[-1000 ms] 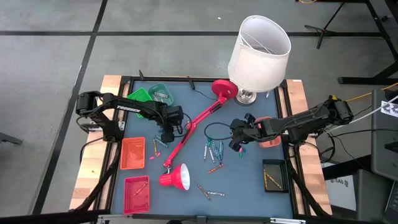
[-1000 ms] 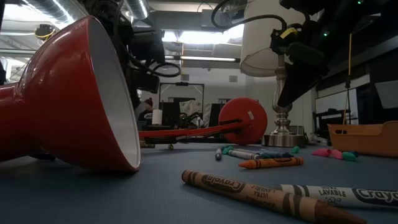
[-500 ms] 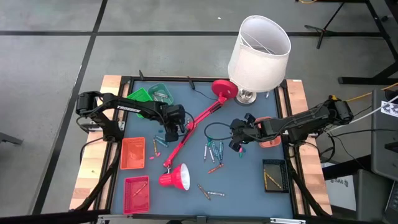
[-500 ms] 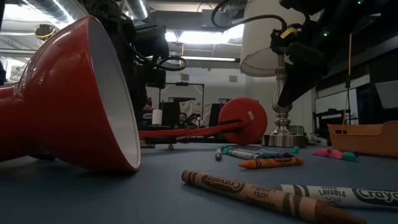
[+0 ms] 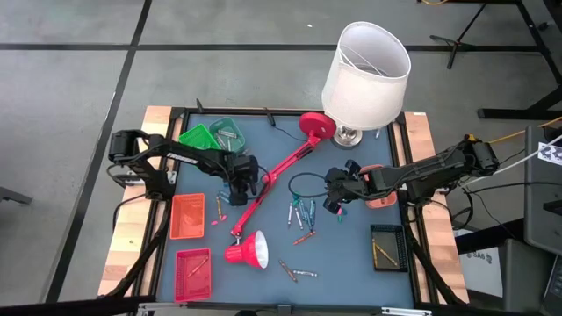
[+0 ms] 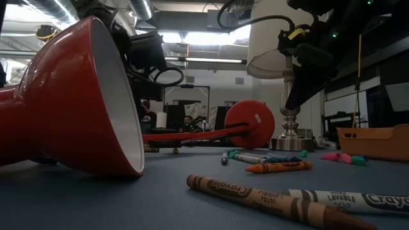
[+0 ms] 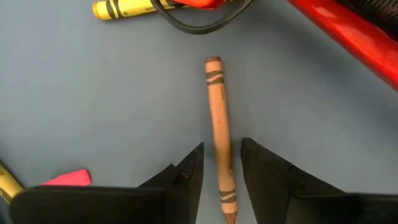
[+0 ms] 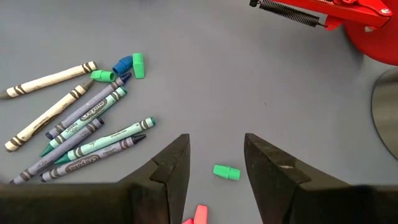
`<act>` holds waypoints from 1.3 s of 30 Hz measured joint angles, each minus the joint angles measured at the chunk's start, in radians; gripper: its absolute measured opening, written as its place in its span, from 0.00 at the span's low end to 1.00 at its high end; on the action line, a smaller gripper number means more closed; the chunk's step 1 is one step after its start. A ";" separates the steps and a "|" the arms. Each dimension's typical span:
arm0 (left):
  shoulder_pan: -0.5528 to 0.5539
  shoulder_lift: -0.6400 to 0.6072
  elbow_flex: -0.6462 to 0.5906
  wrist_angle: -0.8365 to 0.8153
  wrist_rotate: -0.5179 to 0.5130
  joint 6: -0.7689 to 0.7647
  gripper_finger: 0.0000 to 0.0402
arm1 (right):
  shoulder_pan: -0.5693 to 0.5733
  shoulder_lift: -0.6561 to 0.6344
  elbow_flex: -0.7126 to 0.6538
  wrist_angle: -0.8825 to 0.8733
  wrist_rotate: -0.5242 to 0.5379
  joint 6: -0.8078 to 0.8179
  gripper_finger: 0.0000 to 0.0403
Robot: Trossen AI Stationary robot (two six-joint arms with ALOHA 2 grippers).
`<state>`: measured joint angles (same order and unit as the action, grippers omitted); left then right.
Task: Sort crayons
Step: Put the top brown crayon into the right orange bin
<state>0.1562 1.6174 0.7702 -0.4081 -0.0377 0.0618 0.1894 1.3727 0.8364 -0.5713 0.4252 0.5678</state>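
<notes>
My left hand (image 5: pixel 235 187) hangs low over the blue counter (image 5: pixel 263 219), just left of the red lamp arm (image 5: pixel 274 182). Its fingers (image 7: pixel 186 177) stand a little apart with a brown crayon (image 7: pixel 219 137) lying flat between them; whether they touch it I cannot tell. A yellow crayon (image 7: pixel 127 7) lies farther ahead, beside a black cable (image 7: pixel 199 23), and a pink stub (image 7: pixel 65 178) lies off to one side.

Beside this hand sit a green tray (image 5: pixel 211 134), an orange tray (image 5: pixel 187 215) and a red tray (image 5: pixel 193 270). The red lamp shade (image 5: pixel 248 250) lies tipped on its side at the end of the lamp arm.

Past the middle lies a loose bunch of teal, grey and blue crayons (image 5: pixel 301 211), with an orange one (image 5: pixel 303 238) and two more (image 5: pixel 296 271) nearer the front edge.

My right hand (image 5: pixel 332 202) hovers just right of that bunch, fingers (image 8: pixel 171 165) apart and gripping nothing. A short green eraser cap (image 8: pixel 226 172) lies on the counter between them, with a pink bit (image 8: pixel 198 214) close by. A white lampshade (image 5: pixel 366 61) stands behind, and a dark tray (image 5: pixel 387 246) sits near the right edge.
</notes>
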 joint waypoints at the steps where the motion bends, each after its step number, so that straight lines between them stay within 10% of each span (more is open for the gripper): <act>1: 0.000 -0.001 -0.004 0.004 -0.001 0.000 0.24 | 0.000 0.000 0.000 0.001 0.000 0.000 0.37; 14: 0.001 -0.001 -0.014 0.030 -0.045 -0.027 0.01 | 0.000 0.000 0.000 0.008 0.000 0.000 0.37; 28: 0.080 -0.034 0.051 0.054 -0.095 -0.131 0.01 | 0.000 0.000 0.000 0.133 0.003 -0.001 0.37; 39: 0.125 -0.048 0.181 0.254 -0.096 -0.138 0.00 | 0.000 0.000 0.000 0.288 0.207 -0.052 0.37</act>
<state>0.2815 1.5696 0.9513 -0.1543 -0.1340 -0.0766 0.1894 1.3727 0.8364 -0.2836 0.6318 0.5163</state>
